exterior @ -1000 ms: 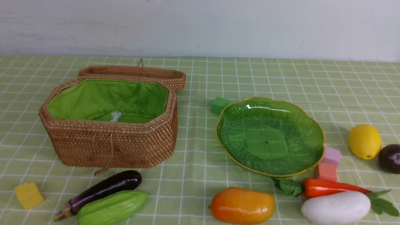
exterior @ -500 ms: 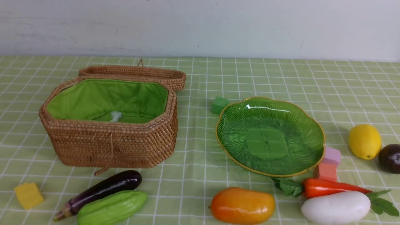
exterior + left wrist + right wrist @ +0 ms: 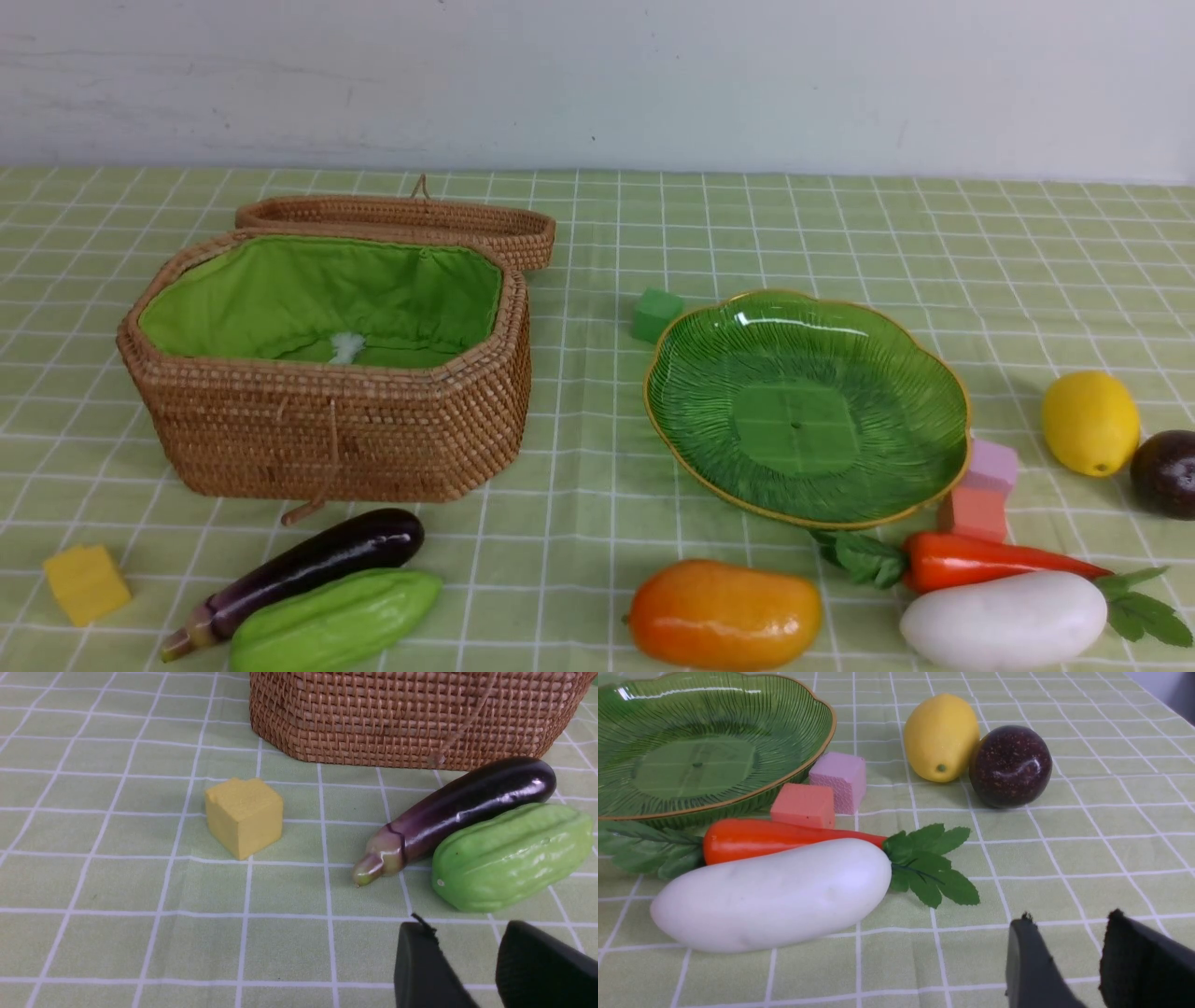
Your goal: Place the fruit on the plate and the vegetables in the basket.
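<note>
Nearest of all, the left gripper [image 3: 467, 940] hangs low over the green checked tablecloth [image 3: 579, 523], its black jaws partly apart with nothing between them. The right gripper [image 3: 1069, 928] stands the same way, also empty.

Along the near edge, left to right, lie the light green ridged toy gourd [image 3: 336, 621], the oblong orange-yellow toy mango [image 3: 724, 613] and the smooth white toy radish [image 3: 1004, 620]. Just behind them, the long dark purple toy eggplant [image 3: 308, 567] touches the gourd. The orange-red toy carrot [image 3: 999, 560] lies against the radish.

A small yellow foam cube [image 3: 86, 583] sits far left (no part of the sorting). A salmon foam cube [image 3: 971, 513] and a pink foam cube [image 3: 991, 465] crowd the plate's right side. Farther right, the yellow toy lemon [image 3: 1089, 423] touches the round dark brown-purple toy fruit [image 3: 1165, 473].

Beyond these, the wide ribbed green glass plate [image 3: 808, 411] is bare. To its left, the brown woven wicker basket [image 3: 336, 429] holds none of the vegetables, with its wicker lid [image 3: 401, 217] folded back behind. A green foam cube [image 3: 655, 314] sits by the plate's far left rim.

All seven pieces look glossy, hard and probably light, so they are likely to slip. I would grip each across its narrow middle, taking the long ones crosswise. The touching pairs leave only one flank of each piece clear for a finger. The glass plate looks fragile, so fruit should be set on it, not dropped.
</note>
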